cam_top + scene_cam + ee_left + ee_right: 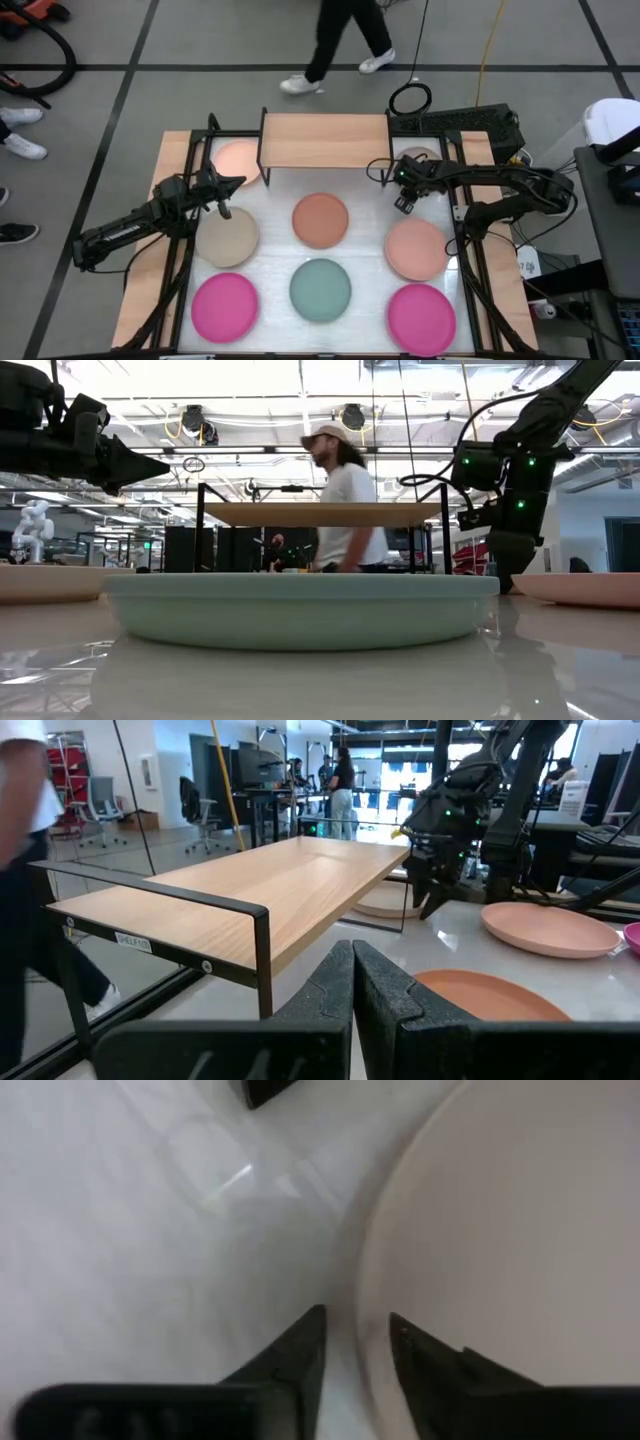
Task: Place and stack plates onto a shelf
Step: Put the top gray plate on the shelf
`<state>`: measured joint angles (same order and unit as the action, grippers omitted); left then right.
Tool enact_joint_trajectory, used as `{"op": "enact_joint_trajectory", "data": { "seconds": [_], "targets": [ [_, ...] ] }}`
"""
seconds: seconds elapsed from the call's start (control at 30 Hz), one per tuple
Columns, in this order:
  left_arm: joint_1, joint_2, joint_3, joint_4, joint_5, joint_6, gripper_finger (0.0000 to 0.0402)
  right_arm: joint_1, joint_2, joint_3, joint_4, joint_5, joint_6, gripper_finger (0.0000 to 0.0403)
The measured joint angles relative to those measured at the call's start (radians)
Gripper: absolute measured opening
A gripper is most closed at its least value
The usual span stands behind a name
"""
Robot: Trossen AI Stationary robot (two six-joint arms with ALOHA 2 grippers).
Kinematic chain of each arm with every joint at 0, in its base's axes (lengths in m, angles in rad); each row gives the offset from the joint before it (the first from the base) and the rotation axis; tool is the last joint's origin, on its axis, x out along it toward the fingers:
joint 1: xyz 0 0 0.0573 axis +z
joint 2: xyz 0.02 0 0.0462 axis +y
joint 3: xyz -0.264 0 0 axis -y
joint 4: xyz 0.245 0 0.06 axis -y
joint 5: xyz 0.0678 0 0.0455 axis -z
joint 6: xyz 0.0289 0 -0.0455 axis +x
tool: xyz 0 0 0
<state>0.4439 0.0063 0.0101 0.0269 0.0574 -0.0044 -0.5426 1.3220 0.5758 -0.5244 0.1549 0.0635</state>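
The light-wood shelf point(325, 140) on black legs stands at the far middle of the table. Plates lie flat on the white top: peach point(238, 160), beige point(228, 240), terracotta point(320, 220), salmon point(415, 250), grey-green point(320, 288) and two magenta ones point(225, 305) point(420, 318). Another beige plate point(420, 158) lies right of the shelf. My right gripper point(405, 200) points down at this plate's near-left rim and is still closing on it. My left gripper point(228, 195) is shut and empty, held above the table between the peach plate and the beige plate, pointing toward the shelf. My right gripper has the beige plate's rim point(362, 1295) between its two fingers, one fingertip point(425, 1355) over the inside of the plate and the other point(305, 1345) outside, over the table. The fingers come from above, pointing down. Whether the plate is lifted, I cannot tell.
The shelf's black legs point(263, 150) stand beside the peach plate and the far beige plate. A person point(345, 500) walks past beyond the table's far edge. The table's black frame rails point(185, 260) run along its left and right sides.
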Motion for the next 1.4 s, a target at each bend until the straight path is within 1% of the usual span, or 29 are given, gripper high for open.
{"op": "enact_joint_trajectory", "data": {
  "seconds": [0.1, 0.17, 0.33, 0.53, 0.73, 0.87, 1.0, 1.1, 1.23, 1.33, 1.4],
  "targets": [
    [0.000, 0.000, 0.000, 0.000, 0.000, 0.000, 0.0004, 0.000, -0.004, 0.000, -0.003, -0.041, -0.009, 0.0024],
    [0.000, 0.000, 0.000, 0.000, 0.000, 0.000, 0.0004, 0.000, -0.017, 0.000, -0.006, -0.043, -0.006, 0.0010],
    [0.000, 0.000, 0.000, 0.000, 0.000, 0.000, 0.0004, 0.000, -0.101, -0.003, -0.028, -0.045, 0.022, 0.0004],
    [0.000, 0.000, 0.000, 0.000, 0.000, 0.000, 0.0004, 0.000, -0.269, 0.031, -0.079, 0.028, 0.059, 0.0001],
    [0.000, 0.000, 0.000, 0.000, 0.000, 0.000, 0.0004, 0.001, -0.421, 0.096, -0.095, 0.038, 0.064, 0.0001],
    [0.000, 0.000, 0.000, 0.000, 0.000, 0.000, 0.0004, 0.001, -0.473, 0.174, -0.080, 0.101, 0.049, 0.0001],
    [0.000, 0.000, 0.000, 0.000, 0.000, 0.000, 0.0004, 0.007, -0.462, 0.300, -0.007, 0.107, -0.008, 0.0001],
    [0.000, 0.000, 0.000, 0.000, 0.000, 0.000, 0.0004, 0.045, -0.415, 0.413, 0.050, 0.104, -0.062, 0.0001],
    [0.000, 0.000, 0.000, 0.000, 0.000, 0.000, 0.0004, 0.115, -0.305, 0.554, 0.070, 0.096, -0.152, 0.0000],
    [0.000, 0.000, 0.000, 0.000, 0.000, 0.000, 0.0004, 0.160, -0.211, 0.619, 0.082, 0.006, -0.253, 0.0000],
    [0.000, 0.000, 0.000, 0.000, 0.000, 0.000, 0.0004, 0.194, -0.145, 0.640, 0.074, -0.001, -0.290, 0.0000]
  ]
}}
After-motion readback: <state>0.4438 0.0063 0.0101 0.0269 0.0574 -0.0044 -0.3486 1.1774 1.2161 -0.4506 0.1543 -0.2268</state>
